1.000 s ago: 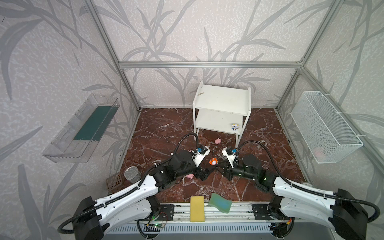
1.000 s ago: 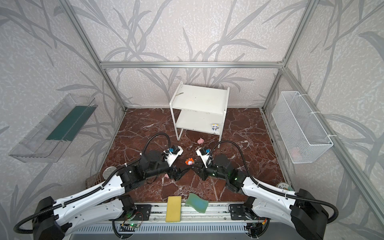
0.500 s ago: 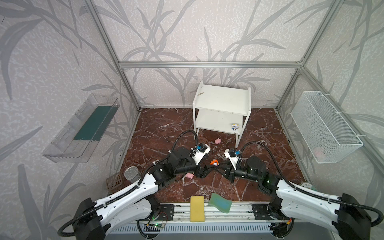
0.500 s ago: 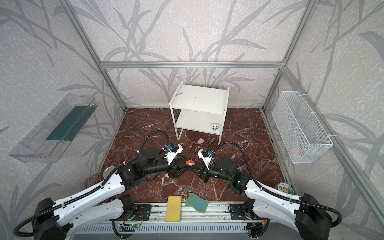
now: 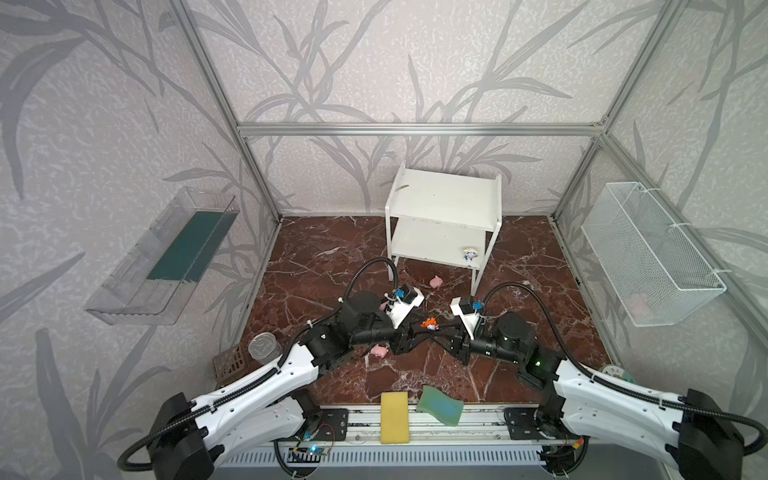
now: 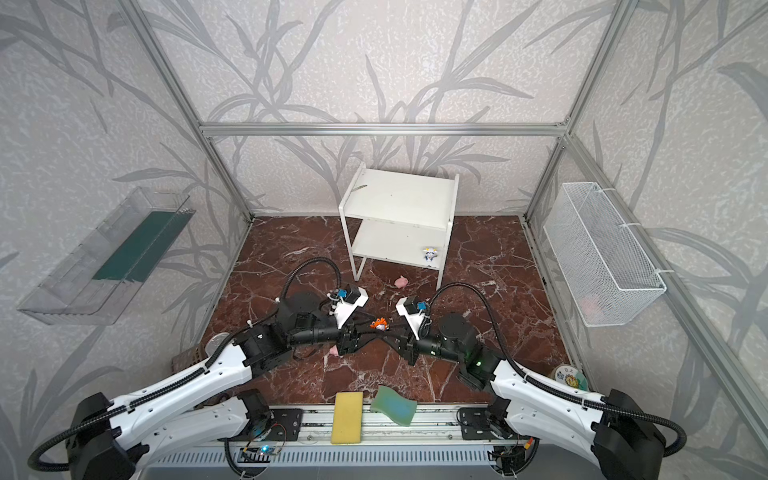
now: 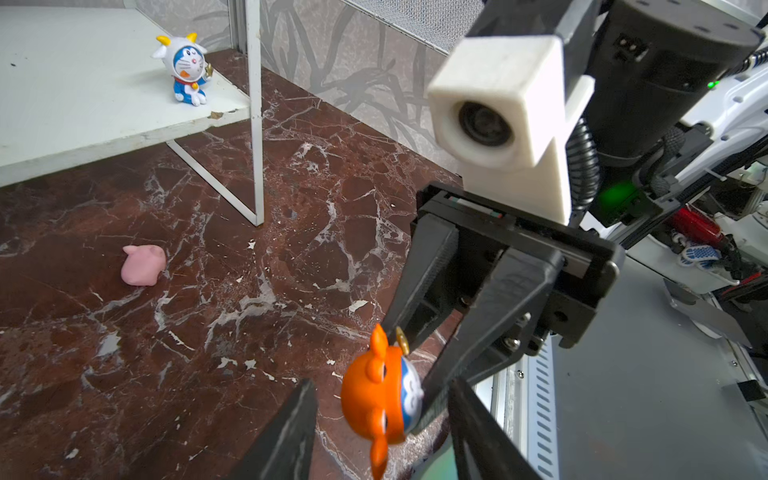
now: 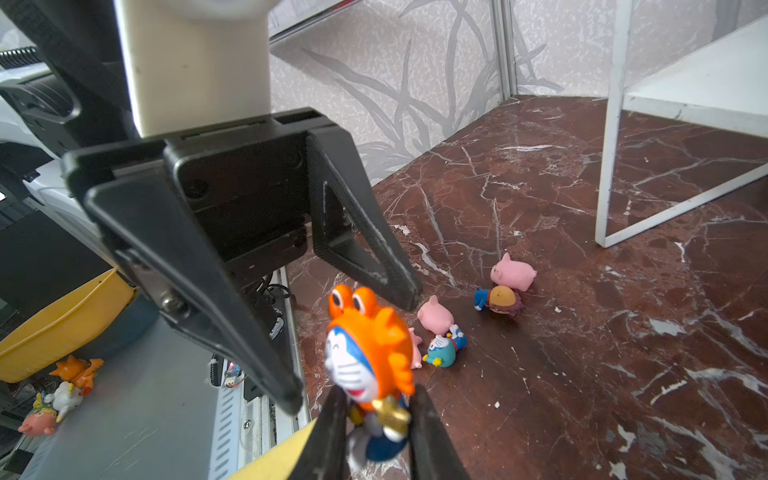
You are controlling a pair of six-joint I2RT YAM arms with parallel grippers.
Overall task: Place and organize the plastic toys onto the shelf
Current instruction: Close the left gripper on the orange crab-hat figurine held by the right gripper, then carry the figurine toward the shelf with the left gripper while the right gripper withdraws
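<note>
1. Your right gripper pinches the orange-hooded plastic cartoon figurine by its body, clear of the red marble floor.
2. Your left gripper has narrowed in the last second: its fingers straddle the figurine's head, still spread, no contact visible. A handover looks under way.
3. Beyond, a rounded pink plastic pig lies alone on the floor.
4. Farthest, the small white two-tier shelf holds one white-hooded figurine on its lower board.
</note>
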